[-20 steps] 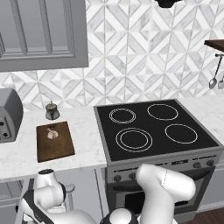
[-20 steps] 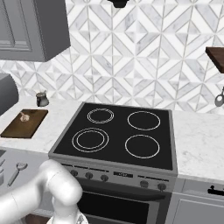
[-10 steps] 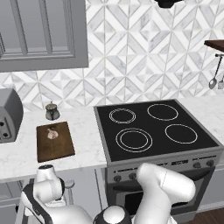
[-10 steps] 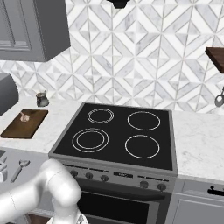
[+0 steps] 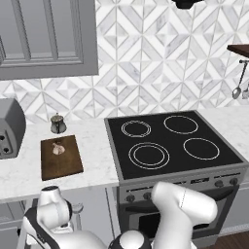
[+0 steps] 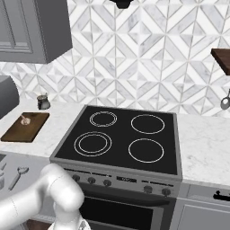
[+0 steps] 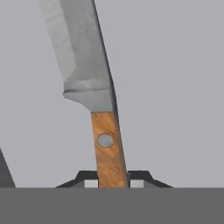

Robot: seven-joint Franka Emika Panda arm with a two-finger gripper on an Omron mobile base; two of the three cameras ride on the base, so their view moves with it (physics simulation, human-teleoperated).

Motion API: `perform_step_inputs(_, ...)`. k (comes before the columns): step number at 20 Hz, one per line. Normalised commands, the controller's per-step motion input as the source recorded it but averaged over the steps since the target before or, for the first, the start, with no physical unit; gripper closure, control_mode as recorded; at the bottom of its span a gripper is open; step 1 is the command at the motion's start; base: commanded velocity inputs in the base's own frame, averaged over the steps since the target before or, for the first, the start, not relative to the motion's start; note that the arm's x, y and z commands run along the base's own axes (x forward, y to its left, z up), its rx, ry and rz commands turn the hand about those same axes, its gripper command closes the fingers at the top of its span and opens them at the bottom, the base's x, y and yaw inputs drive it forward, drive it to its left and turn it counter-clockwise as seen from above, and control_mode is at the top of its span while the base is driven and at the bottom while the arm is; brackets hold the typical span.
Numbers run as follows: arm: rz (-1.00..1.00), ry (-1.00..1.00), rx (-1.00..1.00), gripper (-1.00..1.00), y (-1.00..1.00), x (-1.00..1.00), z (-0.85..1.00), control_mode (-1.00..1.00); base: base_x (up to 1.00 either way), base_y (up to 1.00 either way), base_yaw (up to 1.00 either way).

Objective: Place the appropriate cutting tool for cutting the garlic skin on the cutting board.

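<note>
Between the fingertips of the gripper point(image 7: 113, 180) the cutting tool point(image 7: 94, 83) is clamped by its wooden handle — it should be carried level to the cutting board point(image 5: 61, 156), left of the stove point(image 5: 170, 143), and set beside the garlic point(image 5: 57, 148).

A rendered domestic kitchen is shown. A black glass cooktop point(image 5: 171, 141) with four ringed burners is set into a stainless range, with a row of control knobs point(image 6: 121, 179) seen along its front above the oven door. White marble-look counters point(image 5: 92, 146) are laid on both sides, and grey base cabinets point(image 6: 204, 211) are fitted beneath. The wall is covered in a grey-and-white geometric tile backsplash point(image 6: 148, 58). A grey panelled wall cabinet point(image 5: 46, 36) is hung at the upper left. A grey toaster point(image 5: 9, 127), a dark wooden cutting board point(image 5: 60, 156) and a small lidded jar point(image 5: 57, 124) are placed on the counter, and utensils point(image 5: 238, 82) are hung below a wooden shelf point(image 5: 239, 49).
</note>
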Motion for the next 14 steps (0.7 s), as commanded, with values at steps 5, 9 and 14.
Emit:
perform_step_inputs(5,-0.2,-0.05,0.0,1.0,0.01,0.0,0.57,-1.0,0.0,0.0,0.0)
perform_step_inputs(9,-0.25,0.0,0.0,1.0,0.03,-0.15,0.51,-1.0,0.0,0.0,0.0)
perform_step_inputs(14,-0.32,0.0,0.0,1.0,0.05,-0.28,0.33,-1.0,0.0,0.0,0.0)
